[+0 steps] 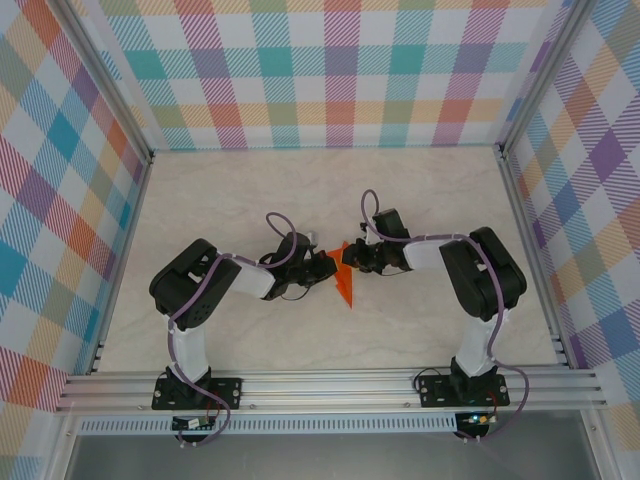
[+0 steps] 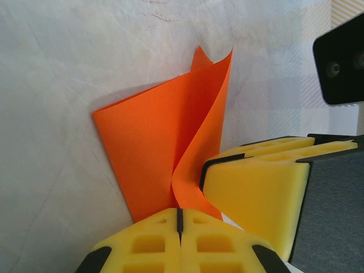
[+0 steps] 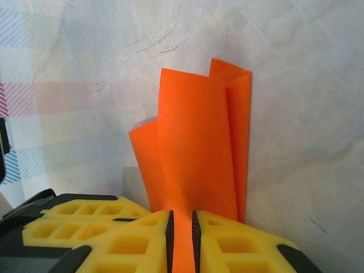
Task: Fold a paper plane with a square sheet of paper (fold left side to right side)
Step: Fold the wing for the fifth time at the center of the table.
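Note:
The square sheet of paper point(image 1: 346, 287) is bright orange and stands half folded at the middle of the table, between the two grippers. In the left wrist view the paper point(image 2: 151, 148) rises in two curved layers that meet at my left gripper point(image 2: 179, 219), which is shut with the paper's lower edge running into its seam. My right gripper point(image 3: 182, 230) is closed to a narrow slot that the paper point(image 3: 196, 142) fills. The right gripper's yellow fingers point(image 2: 256, 190) sit close beside the left ones. From above, the left gripper point(image 1: 328, 268) and right gripper point(image 1: 352, 260) nearly touch.
The pale marbled table point(image 1: 250, 190) is walled by plaid panels point(image 1: 330, 70) at the back and both sides. An aluminium rail point(image 1: 330, 385) with the arm bases runs along the near edge. The right wrist's black camera housing point(image 2: 341, 60) hangs close above the paper.

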Available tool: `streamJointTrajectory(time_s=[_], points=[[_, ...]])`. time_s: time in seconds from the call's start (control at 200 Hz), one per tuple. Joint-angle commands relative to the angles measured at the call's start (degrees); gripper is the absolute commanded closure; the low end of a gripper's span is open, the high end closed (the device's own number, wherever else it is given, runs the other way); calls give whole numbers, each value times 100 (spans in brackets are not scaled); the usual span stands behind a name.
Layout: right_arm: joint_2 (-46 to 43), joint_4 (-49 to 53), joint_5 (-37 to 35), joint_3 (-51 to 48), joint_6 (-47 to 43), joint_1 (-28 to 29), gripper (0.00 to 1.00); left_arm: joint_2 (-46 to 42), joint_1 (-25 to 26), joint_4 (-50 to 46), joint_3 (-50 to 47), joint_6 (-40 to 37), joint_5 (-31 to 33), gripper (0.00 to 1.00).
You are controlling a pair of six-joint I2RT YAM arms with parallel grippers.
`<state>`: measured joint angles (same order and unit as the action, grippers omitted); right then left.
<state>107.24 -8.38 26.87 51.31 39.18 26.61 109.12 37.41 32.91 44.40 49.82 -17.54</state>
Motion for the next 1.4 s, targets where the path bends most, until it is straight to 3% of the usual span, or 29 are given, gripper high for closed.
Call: streamJointTrajectory(time_s=[0.0,0.27,0.54,0.655,0.825,1.08,1.395], points=[[122,229,-15,151,-179,2,82,98,-67,-657,-133,-207,504,100],[358,1044,-299,292,-216,12,82,-178,-67,-625,-158,-229,406,100],[477,1369,-479,257,-284,15,82,-1140,-67,-1078,-227,-439,445,75],[467,1379,-495,257,-289,11,82,-1504,-46,-1137,-337,-422,304,75],[422,1387,-472,283,-305,12,82,-1774,472,-1363,-328,-298,40,71],[427,1407,-508,274,-359,11,82,-2070,1154,-1665,-595,255,451,59],[408,1417,-508,310,-350,18,82,-1674,1324,-1762,-406,473,507,57]])
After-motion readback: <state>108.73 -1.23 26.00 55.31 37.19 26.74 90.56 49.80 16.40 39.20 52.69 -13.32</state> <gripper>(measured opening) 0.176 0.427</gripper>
